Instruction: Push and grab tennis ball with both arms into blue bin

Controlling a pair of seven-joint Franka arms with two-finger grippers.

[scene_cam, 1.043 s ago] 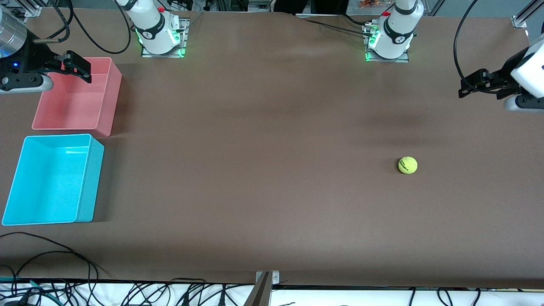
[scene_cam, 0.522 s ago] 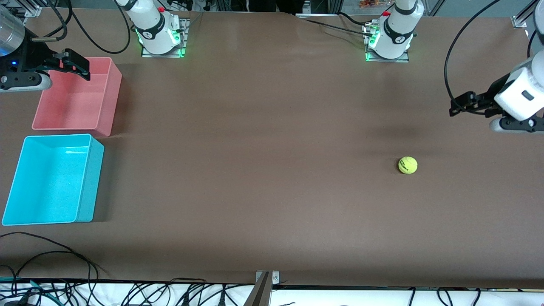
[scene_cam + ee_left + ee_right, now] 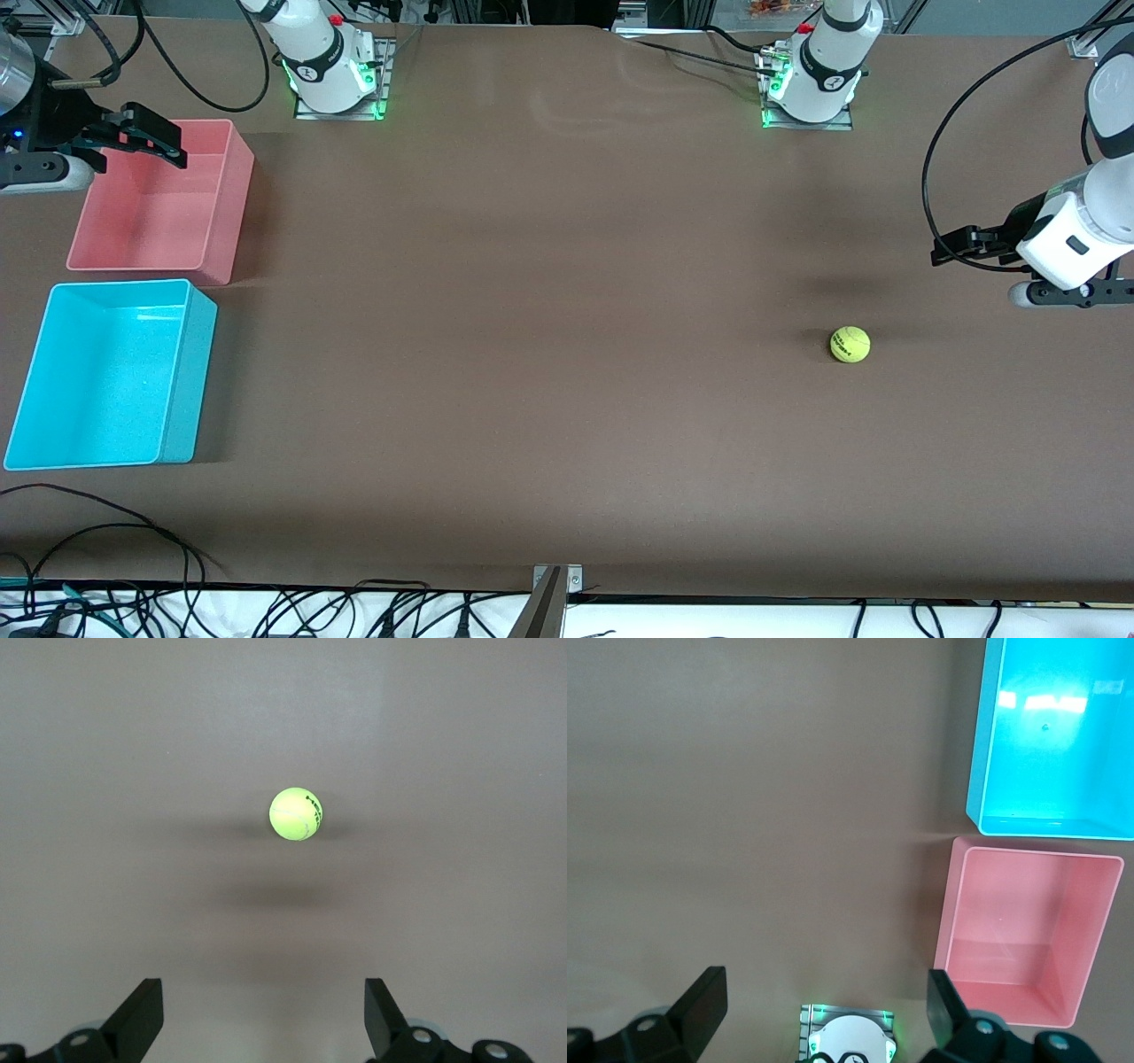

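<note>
— Moved since a second ago: the left gripper (image 3: 941, 251), which has swung lower over the table (image 3: 549, 354) at the left arm's end and now hangs closer to the tennis ball (image 3: 850, 345). The right gripper (image 3: 168, 149) has barely shifted over the pink bin (image 3: 232, 204).

— And the ball itself?

— Unchanged, resting alone on the brown table toward the left arm's end, well apart from the blue bin (image 3: 186, 372), which sits at the right arm's end, just nearer the front camera than the pink bin.

— What do the wrist cameras add?

— The left wrist view shows the ball (image 3: 296, 813) centred ahead of the left gripper (image 3: 264, 1014), dark lettering on its side, fingers (image 3: 140, 1017) spread wide with nothing between them. The front view shows that gripper clearly, with its black fingers and white wrist housing.

— The right wrist?

— It looks straight down on both bins, blue bin (image 3: 975, 771) and pink bin (image 3: 950, 930) side by side, both bare inside, plus the right arm's base (image 3: 849, 1038). The right gripper (image 3: 827, 1010) is likewise spread and holding nothing. No ball appears in that view.
</note>
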